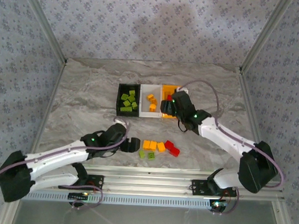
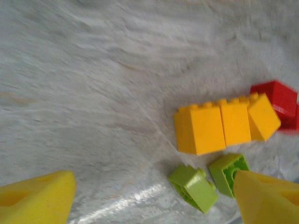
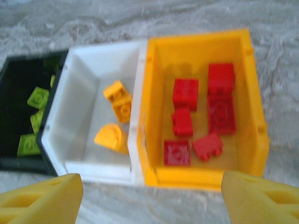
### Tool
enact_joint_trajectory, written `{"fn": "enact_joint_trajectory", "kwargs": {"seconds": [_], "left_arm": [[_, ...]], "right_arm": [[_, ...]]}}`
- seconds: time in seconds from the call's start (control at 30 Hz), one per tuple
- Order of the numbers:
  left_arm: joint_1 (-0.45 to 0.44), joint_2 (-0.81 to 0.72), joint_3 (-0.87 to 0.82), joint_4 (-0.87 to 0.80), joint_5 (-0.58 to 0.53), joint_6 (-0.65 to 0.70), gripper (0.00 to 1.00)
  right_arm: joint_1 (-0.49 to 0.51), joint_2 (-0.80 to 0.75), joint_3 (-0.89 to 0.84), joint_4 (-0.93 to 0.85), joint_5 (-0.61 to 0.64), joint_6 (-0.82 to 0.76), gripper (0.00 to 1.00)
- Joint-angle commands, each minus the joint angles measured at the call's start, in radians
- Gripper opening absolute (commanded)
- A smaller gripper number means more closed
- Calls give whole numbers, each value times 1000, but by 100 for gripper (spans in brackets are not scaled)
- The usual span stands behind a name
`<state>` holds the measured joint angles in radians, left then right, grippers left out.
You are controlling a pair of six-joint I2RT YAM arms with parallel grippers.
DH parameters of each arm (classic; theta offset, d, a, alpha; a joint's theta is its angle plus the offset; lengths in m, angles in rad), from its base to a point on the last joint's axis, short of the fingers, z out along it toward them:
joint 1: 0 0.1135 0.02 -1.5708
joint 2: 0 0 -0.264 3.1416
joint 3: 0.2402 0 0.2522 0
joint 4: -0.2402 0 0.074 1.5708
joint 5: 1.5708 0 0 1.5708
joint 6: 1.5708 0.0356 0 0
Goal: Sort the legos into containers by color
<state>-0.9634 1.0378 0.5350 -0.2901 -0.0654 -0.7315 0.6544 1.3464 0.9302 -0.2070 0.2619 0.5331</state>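
Nearest, low over the table's near side, the left claw (image 1: 132, 145) stands open and empty, just left of loose orange bricks (image 1: 153, 145), green bricks (image 1: 146, 154) and red bricks (image 1: 171, 149). Farther back, the right claw (image 1: 166, 107) hangs open and empty at the yellow bin (image 3: 252, 93) holding red pieces (image 3: 184, 93). Left of it, the white bin (image 3: 84, 93) holds orange ones and the black bin (image 3: 14, 84) green.

the grey marbled tabletop (image 2: 93, 70) looks smooth with a faint sheen. the small studded plastic bricks (image 2: 201, 128) are glossy and hard. the orange-yellow rectangular plastic bin (image 3: 252, 102) and the white plastic bin (image 3: 79, 102) look smooth, slightly shiny. the pale metal frame rails (image 1: 151, 180) look brushed.
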Motion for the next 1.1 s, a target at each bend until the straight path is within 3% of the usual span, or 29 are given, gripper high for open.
{"fn": "enact_joint_trajectory", "kwargs": {"seconds": [0.0, 0.17, 0.4, 0.57, 0.77, 1.07], "left_arm": [[-47, 83, 52, 40, 69, 56, 83], [-115, 196, 89, 45, 71, 72, 80], [-139, 312, 121, 49, 71, 84, 76], [-140, 370, 137, 7, 35, 88, 64], [-140, 361, 120, -11, 15, 69, 46], [-138, 259, 118, -52, -35, 66, 36]], "right_arm": [[13, -61, -105, -29, 1, 50, 80], [24, -150, -207, -35, 7, 73, 80], [32, -226, -251, -49, 28, 79, 81], [33, -258, -251, -55, 35, 77, 81], [31, -271, -251, -54, 45, 78, 81], [34, -276, -248, -52, 50, 86, 81]]}}
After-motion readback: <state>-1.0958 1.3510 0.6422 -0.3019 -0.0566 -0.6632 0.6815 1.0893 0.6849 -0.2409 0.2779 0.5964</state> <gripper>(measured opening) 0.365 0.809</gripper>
